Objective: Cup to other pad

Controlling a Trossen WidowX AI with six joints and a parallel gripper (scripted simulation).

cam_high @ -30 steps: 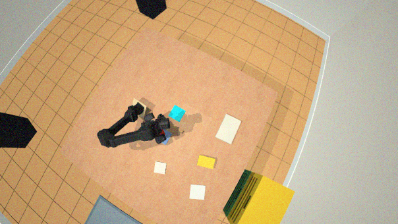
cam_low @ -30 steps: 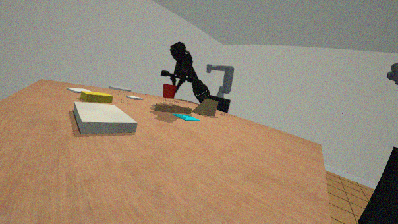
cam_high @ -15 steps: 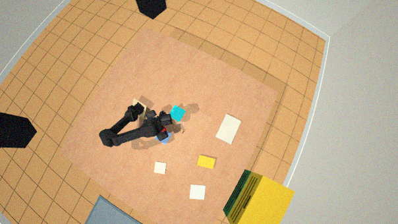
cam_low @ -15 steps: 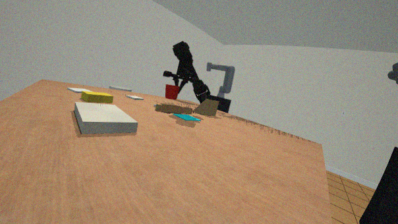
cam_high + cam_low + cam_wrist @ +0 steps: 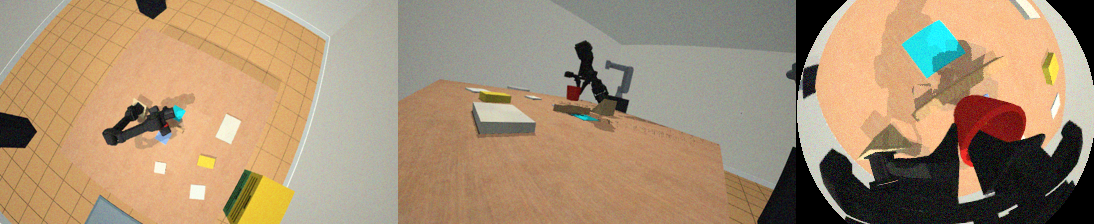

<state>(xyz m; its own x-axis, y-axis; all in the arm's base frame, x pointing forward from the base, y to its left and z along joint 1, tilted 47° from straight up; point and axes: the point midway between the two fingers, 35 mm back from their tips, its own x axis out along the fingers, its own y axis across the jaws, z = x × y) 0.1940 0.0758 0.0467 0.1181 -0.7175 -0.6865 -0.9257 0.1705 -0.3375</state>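
The red cup (image 5: 166, 125) (image 5: 573, 93) (image 5: 968, 111) is held above the table, roughly upright in the exterior view. My gripper (image 5: 578, 84) (image 5: 957, 125) is shut on its wall. The blue pad (image 5: 163, 138) lies beside and below the cup in the top view; the cup hides nearly all of it in the wrist view. The cyan pad (image 5: 178, 112) (image 5: 587, 118) (image 5: 927, 47) lies flat, partly under the arm in the top view and partly shadowed in the wrist view. The marbles are not visible; the inside of the cup shows only partly.
A low thin wooden bar (image 5: 570, 109) (image 5: 956, 86) stands near the pads. A tan wedge (image 5: 606, 108) (image 5: 887, 140) stands near the arm. Farther off are a white block (image 5: 228, 129) (image 5: 500, 114), a yellow block (image 5: 206, 162) (image 5: 495, 97) (image 5: 1050, 69) and white flat pieces (image 5: 160, 167) (image 5: 198, 192).
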